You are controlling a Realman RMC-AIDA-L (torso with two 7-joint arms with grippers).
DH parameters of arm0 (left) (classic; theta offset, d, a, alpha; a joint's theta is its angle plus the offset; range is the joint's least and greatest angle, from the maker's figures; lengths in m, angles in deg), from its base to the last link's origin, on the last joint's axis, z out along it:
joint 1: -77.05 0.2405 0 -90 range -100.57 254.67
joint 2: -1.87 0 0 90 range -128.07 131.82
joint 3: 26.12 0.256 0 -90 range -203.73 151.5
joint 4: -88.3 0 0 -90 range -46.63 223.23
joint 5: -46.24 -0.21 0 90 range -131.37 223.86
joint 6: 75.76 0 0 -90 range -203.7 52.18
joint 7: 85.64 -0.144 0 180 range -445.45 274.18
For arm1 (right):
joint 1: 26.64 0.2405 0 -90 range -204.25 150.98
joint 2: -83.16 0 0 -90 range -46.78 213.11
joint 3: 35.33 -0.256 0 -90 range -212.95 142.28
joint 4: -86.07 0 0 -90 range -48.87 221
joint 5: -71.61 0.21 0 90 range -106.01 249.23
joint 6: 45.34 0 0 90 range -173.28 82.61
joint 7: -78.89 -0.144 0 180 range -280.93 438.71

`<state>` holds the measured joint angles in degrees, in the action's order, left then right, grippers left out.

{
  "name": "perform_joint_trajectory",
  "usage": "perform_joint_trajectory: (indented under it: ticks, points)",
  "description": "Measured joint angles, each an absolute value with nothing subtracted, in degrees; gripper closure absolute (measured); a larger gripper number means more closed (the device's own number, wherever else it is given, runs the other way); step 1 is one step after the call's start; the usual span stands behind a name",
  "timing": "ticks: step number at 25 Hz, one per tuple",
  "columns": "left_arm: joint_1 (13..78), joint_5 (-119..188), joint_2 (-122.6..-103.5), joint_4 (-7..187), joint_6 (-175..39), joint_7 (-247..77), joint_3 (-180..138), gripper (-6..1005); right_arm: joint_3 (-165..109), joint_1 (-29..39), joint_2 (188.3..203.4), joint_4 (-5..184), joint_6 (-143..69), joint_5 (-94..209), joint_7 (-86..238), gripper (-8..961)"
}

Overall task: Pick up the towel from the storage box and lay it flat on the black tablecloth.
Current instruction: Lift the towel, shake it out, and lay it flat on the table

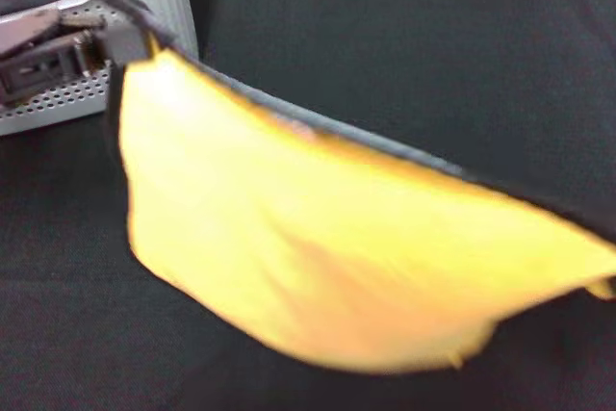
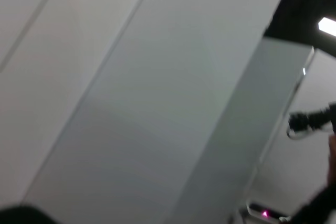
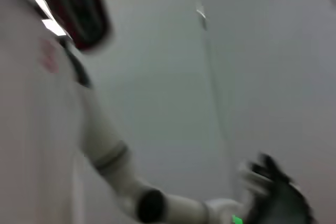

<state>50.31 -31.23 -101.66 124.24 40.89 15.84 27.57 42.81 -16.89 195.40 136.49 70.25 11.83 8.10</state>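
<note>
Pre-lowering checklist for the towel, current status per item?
1. Towel out of storage box: ok, stretched in the air over the black tablecloth.
2. Left claw holds a towel corner: ok, at the box's near edge.
3. Right claw holds the other corner: cannot tell, it is out of view.
4. Yellow face toward the head camera: ok.
5. Towel flat on the cloth: not ok, it sags in the middle.

Head downward; wrists seemingly toward walls
</note>
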Motion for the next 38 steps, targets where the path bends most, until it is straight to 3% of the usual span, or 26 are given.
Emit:
perform_joint_trajectory:
  ticks: [9, 17, 22, 27, 34, 38]
  points:
    - [49.14, -28.24, -99.36, 125.72, 41.13, 23.51, 37.33, 983, 38.41, -16.56, 196.09, 130.89, 77.68, 11.20, 4.93, 947]
    - [51.96, -27.95, -99.11, 125.56, 41.25, 23.84, 40.47, 982, 38.47, -16.63, 196.32, 127.00, 77.71, 9.06, 4.58, 947]
    - [53.34, -22.90, -97.54, 125.94, 41.56, 25.62, 45.37, 982, 38.45, -16.78, 196.27, 126.82, 77.75, 8.95, 4.52, 946]
    - [55.42, -14.47, -95.03, 129.28, 41.64, 25.43, 52.64, 981, 39.49, -16.77, 195.83, 127.19, 77.93, 8.18, 4.40, 946]
    - [55.98, -14.04, -93.87, 130.52, 41.66, 28.57, 53.35, 981, 42.85, -16.57, 194.23, 127.59, 77.99, 7.47, 4.37, 946]
    - [54.88, -15.23, -93.37, 129.53, 41.52, 29.62, 54.40, 980, 41.25, -16.10, 194.43, 126.52, 77.71, 7.48, 4.25, 946]
